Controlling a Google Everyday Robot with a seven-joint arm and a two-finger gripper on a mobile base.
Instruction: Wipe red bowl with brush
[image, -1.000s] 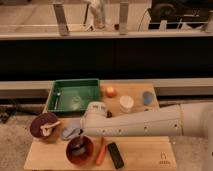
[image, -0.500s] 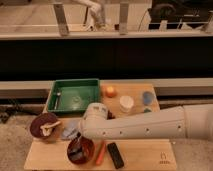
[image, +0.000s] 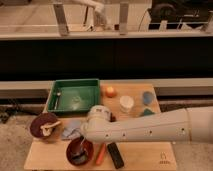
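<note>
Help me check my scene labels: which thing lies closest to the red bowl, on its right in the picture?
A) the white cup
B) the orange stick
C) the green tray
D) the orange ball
B: the orange stick lies just right of the red bowl, while the gripper, at the arm's end, sits at the bowl's far rim.

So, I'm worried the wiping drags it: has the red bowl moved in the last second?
No. The red bowl is just left of the orange stick, as before, near the table's front edge. The hand reaches down over it.
</note>
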